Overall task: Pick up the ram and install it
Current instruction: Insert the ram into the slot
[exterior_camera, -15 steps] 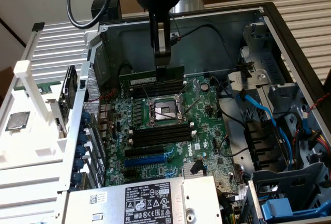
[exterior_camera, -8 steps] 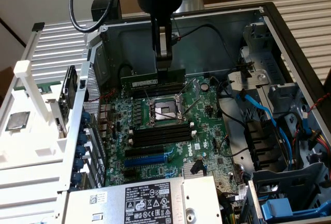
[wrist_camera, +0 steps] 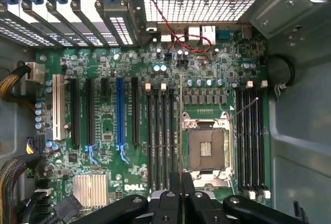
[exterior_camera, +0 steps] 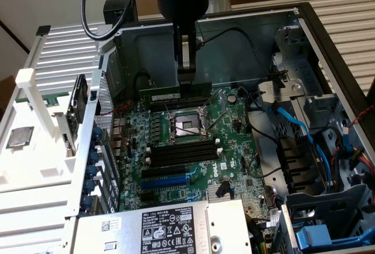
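The ram (exterior_camera: 165,96), a thin dark-green stick with a white label, hangs level inside the open computer case, just above the motherboard (exterior_camera: 234,142) at the far side of the processor socket (exterior_camera: 186,126). My gripper (exterior_camera: 187,79) comes straight down from above and is shut on the ram's upper edge. In the wrist view the ram (wrist_camera: 180,131) appears edge-on as a thin line between the gripper (wrist_camera: 181,190) fingers, lying between a bank of black memory slots (wrist_camera: 160,136) and the socket (wrist_camera: 206,149). Another bank of slots (wrist_camera: 251,141) lies beyond the socket.
A power supply (exterior_camera: 170,224) with a white label sits at the case's near edge. At the exterior view's left, a white tray (exterior_camera: 35,166) carries a silver chip (exterior_camera: 19,138). Drive cages and blue cables (exterior_camera: 310,148) fill the exterior view's right. Metal case walls (exterior_camera: 234,43) surround the board.
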